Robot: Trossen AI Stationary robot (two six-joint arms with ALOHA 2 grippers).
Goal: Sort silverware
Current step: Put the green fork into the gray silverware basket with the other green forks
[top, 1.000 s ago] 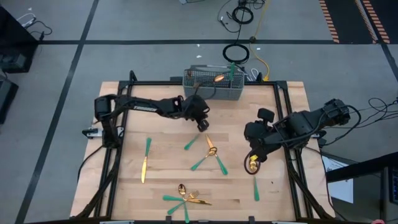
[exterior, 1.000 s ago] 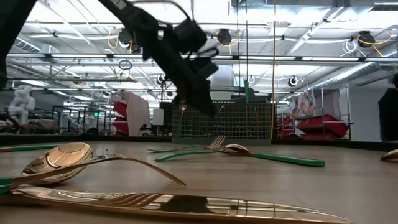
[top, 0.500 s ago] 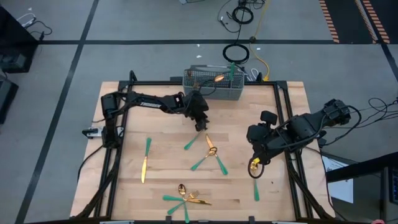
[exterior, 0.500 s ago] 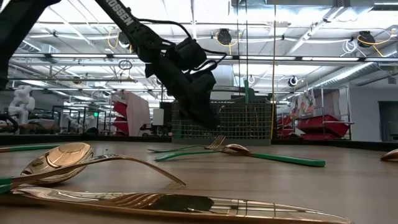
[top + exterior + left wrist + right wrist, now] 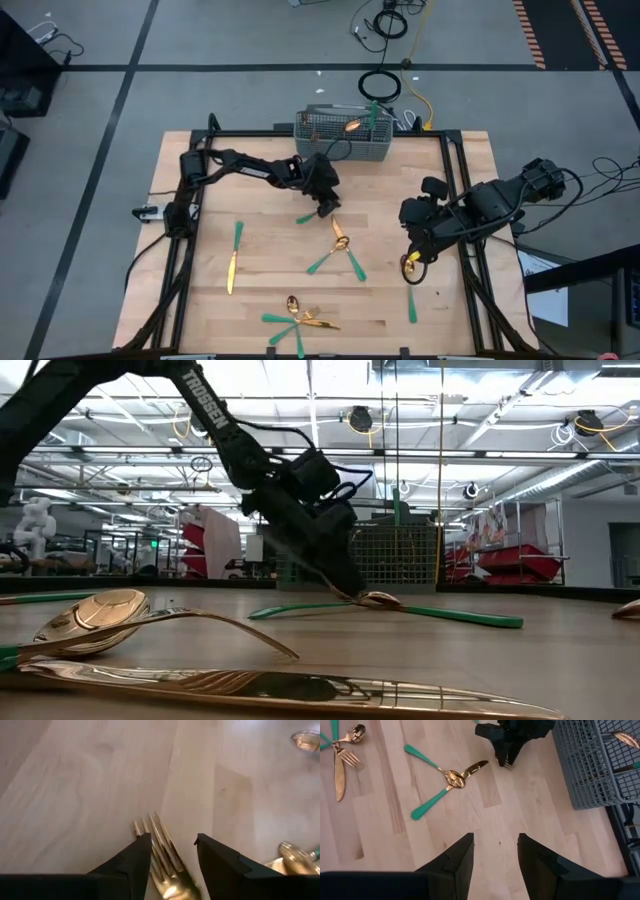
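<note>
A fork with a gold head [image 5: 159, 842] and a green handle [image 5: 305, 217] lies on the wooden table [image 5: 260, 190], just in front of the grey mesh caddy [image 5: 340, 140]. My left gripper [image 5: 326, 208] is open and slants down over the fork's head, one finger on either side of the tines. My right gripper [image 5: 495, 842] hangs open and high over the table's right side with nothing between its fingers. More green-handled silverware lies scattered: a crossed pair [image 5: 338, 242], a knife [image 5: 233, 262], a cluster near the front edge [image 5: 298, 320]. My left gripper [image 5: 172, 840] stands astride the fork's tines [image 5: 152, 827], coming slanting down from the table's left and far side, along the fork. Whether a finger touches the fork, I cannot tell. The fork's head lies on the table.
The caddy holds a few pieces, a gold head [image 5: 352, 125] and a green handle [image 5: 374, 110]. A spoon [image 5: 411, 300] lies below my right arm. The black frame rails [image 5: 455, 200] run along the table's sides. Bare wood lies at the left [image 5: 215, 190].
My left gripper has sunk toward the table and tipped more steeply down onto the fork's head. The fork's green handle now shows a little nearer the far edge than before.
</note>
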